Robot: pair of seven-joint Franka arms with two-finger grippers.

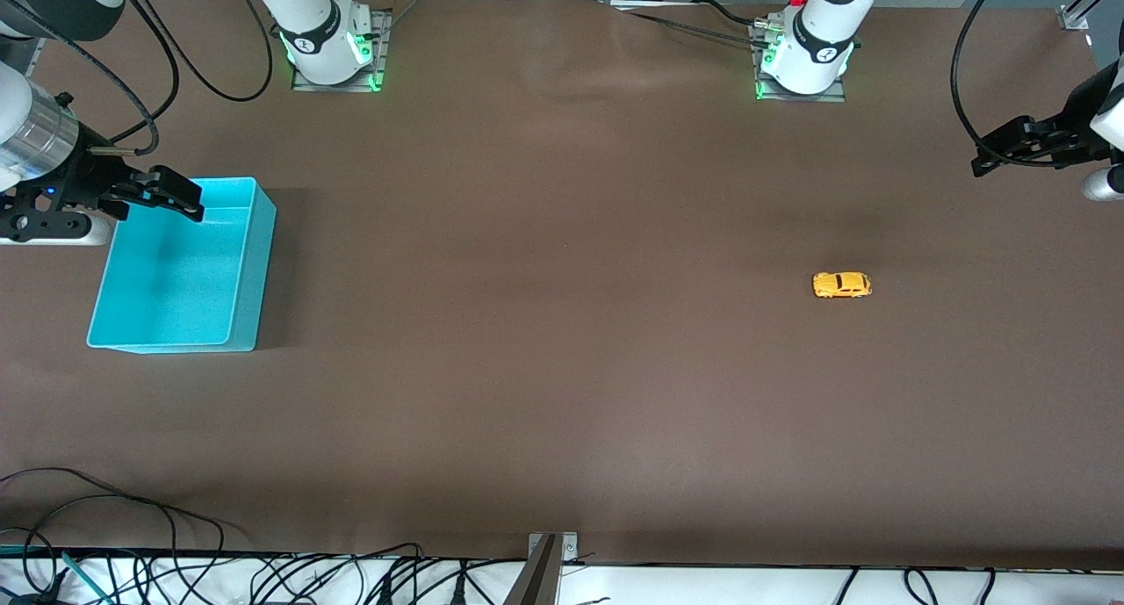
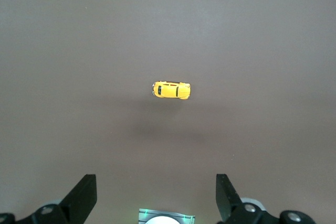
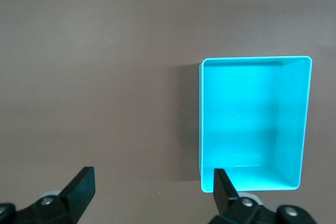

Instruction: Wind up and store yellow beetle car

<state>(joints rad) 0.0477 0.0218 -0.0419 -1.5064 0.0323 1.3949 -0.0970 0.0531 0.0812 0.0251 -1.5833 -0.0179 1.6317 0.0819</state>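
The yellow beetle car [image 1: 842, 284] stands on its wheels on the brown table, toward the left arm's end. It also shows small in the left wrist view, where the car [image 2: 171, 90] lies well apart from my left gripper [image 2: 156, 181]. The left gripper [image 1: 990, 159] hangs open and empty over bare table at that end. My right gripper [image 1: 180, 201] is open and empty, up over the farther rim of the turquoise bin [image 1: 250, 276]. Its wrist view shows the bin [image 3: 254, 60] with nothing in it, beside the right gripper [image 3: 153, 176].
The two arm bases [image 1: 329, 47] [image 1: 803, 56] stand with green lights at the table's farther edge. Black cables [image 1: 263, 574] and a metal bracket [image 1: 549, 561] lie along the edge nearest the front camera. Brown tabletop stretches between bin and car.
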